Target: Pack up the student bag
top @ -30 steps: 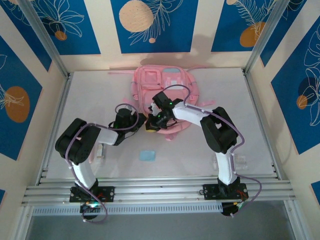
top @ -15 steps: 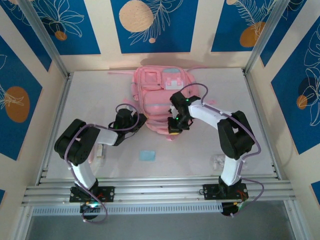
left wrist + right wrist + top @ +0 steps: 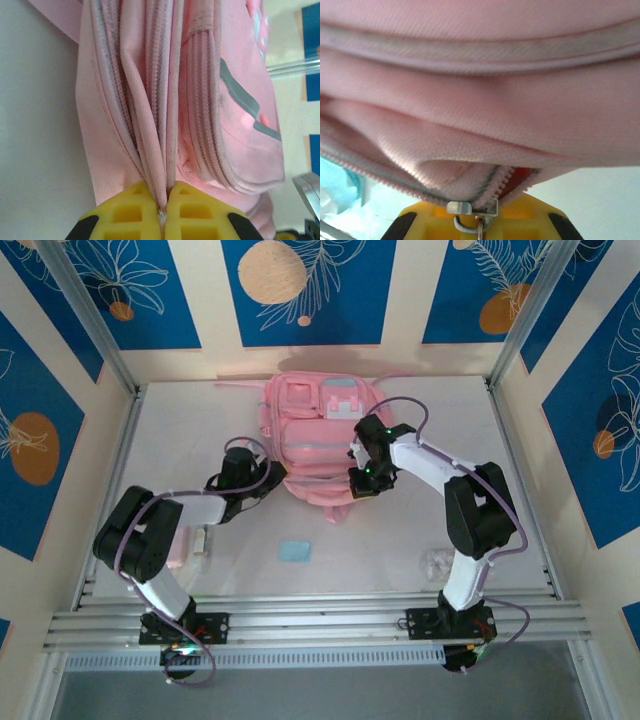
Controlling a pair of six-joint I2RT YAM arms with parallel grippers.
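Observation:
The student bag (image 3: 318, 435), a soft pink backpack with grey stripes, lies flat at the back middle of the table. My left gripper (image 3: 268, 478) is at its near left edge, and the yellow fingers (image 3: 130, 215) are shut on a fold of pink fabric (image 3: 150, 150) beside a zipper seam. My right gripper (image 3: 360, 483) is at the near right edge. It is shut on the metal zipper pull (image 3: 479, 225), whose slider (image 3: 470, 206) sits on a partly open zipper. Something red (image 3: 520, 175) shows through the gap.
A small light-blue flat item (image 3: 295, 551) lies on the table in front of the bag. A clear plastic piece (image 3: 437, 562) lies near the right arm. Small white and pink items (image 3: 198, 540) lie beside the left arm. Aluminium rails (image 3: 320, 620) border the near edge.
My right gripper has travelled rightward along the bag's near edge, from its left side to its right side. My left gripper has shifted a little left and back, still holding the fabric.

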